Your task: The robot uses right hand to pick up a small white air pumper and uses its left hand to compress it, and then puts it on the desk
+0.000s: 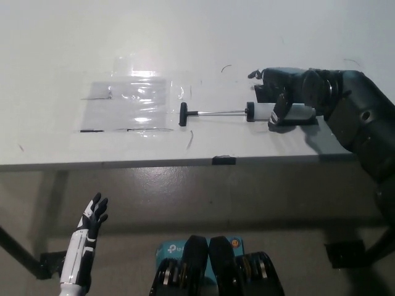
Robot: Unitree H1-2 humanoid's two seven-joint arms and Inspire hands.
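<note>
Right hand (281, 102) is over the white barrel end of the air pumper (247, 112), fingers curled down around the barrel and touching it. Pumper lies flat on the desk (62, 49), so contact yes, lift no; whether the grasp is fully closed I can't tell.

Pumper sits toward the desk's right side, closer to the front edge than the back. Thin metal rod is pulled out to the left, ending in a black T-handle (183, 114).

Left hand (92, 217) is low at the bottom left, below the desk's front edge, well apart from the pumper, fingers spread, holding nothing.

Blue box (179, 250) on the floor near the bottom middle carries a "tp-link" logo.

Clear plastic sheet (133, 102) lies taped flat just left of the T-handle, glare on it. Small black piece (223, 160) sits on the front edge below the rod. Nothing blocks the rod or handle.
</note>
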